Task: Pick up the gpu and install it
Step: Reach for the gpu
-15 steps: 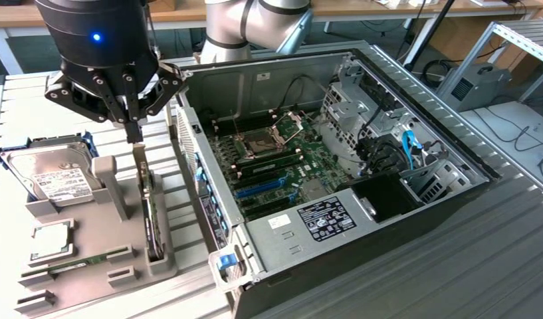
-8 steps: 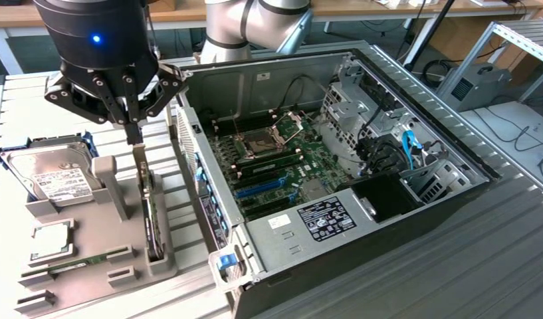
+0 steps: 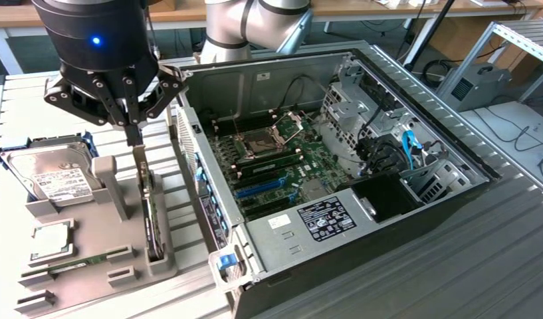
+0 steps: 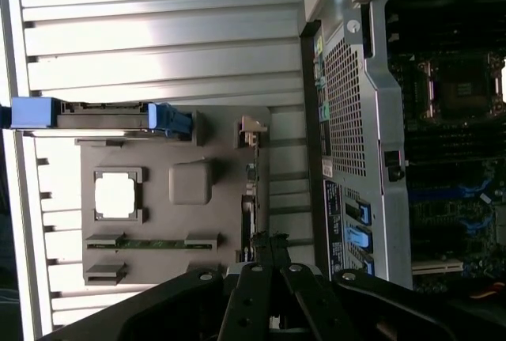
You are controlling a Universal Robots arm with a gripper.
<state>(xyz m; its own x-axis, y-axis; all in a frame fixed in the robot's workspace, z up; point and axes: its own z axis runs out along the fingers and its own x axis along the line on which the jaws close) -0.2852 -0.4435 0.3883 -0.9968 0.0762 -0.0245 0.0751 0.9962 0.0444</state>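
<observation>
1. A robotics lab or test workshop; a grey jointed robot arm (image 3: 244, 23) stands over a ribbed aluminium profile table (image 3: 431, 279);
2. an opened grey metal computer case (image 3: 253, 80) lies there; wooden desks (image 3: 360, 8) and loose black cables (image 3: 524, 136) sit behind.

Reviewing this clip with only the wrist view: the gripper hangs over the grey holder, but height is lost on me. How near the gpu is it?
Observer: The shut gripper points straight down, its tips still a short way above the top edge of the gpu, which stands on edge in the holder.
Operator: The blue-ended thing beside it?
Observer: A hard drive in a blue caddy, white label showing.
Operator: And the case?
Observer: The computer case lies on its side, open on top, a labelled power supply inside.
</observation>
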